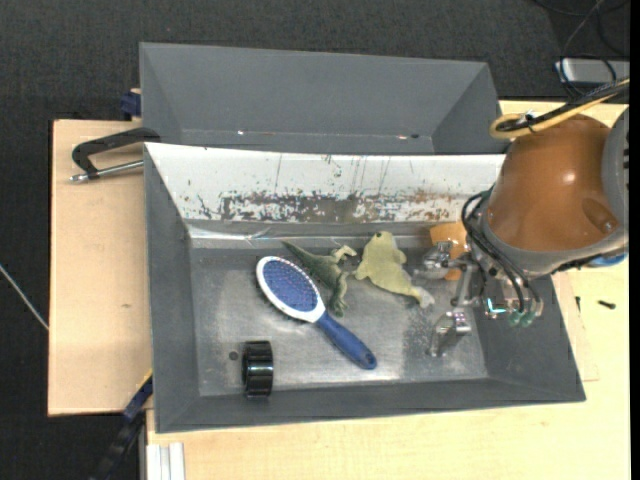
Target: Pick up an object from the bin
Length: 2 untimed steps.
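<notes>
While the gripper [442, 298] hangs spread open and empty by the bin's [170, 298] right wall, the nearest things are a small orange lump [447, 236] in the far right corner and a limp, pale yellow-green toy [385, 264] just beside it. Toward the middle lie a green dinosaur [325, 266] and a blue-and-white hairbrush [300, 298]. A black cylinder [257, 367] stands near the front left corner. The far wall is white, speckled brown. Dark carpet [60, 48] lies beyond.

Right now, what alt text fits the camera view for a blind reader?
The open gripper hangs over the right side of the grey bin, beside a pale yellow toy. A blue hairbrush, a green dinosaur and a black cylinder lie leftward.
</notes>
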{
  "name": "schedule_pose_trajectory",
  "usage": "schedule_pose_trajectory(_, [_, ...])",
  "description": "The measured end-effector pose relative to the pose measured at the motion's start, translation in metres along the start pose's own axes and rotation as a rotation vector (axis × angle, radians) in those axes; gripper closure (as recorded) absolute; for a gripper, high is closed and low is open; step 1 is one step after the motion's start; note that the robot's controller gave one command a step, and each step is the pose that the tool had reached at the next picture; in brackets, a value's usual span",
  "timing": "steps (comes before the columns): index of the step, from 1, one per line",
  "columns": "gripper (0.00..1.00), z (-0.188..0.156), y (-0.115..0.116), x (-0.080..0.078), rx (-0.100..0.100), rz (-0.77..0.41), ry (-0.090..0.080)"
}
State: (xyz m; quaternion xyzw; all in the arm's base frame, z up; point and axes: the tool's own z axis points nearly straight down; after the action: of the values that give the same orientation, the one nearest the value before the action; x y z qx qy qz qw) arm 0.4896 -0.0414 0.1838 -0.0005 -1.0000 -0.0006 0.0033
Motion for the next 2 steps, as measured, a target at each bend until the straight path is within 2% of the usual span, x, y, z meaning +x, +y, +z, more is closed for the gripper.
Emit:
schedule_pose_trajectory(1, [0.0,0.1098,-0.0176,-0.0901,0.004,-0.101,-0.015])
schedule_pose_trajectory(2, [1.0,0.1021,-0.0165,-0.0962,0.006,-0.102,-0.042])
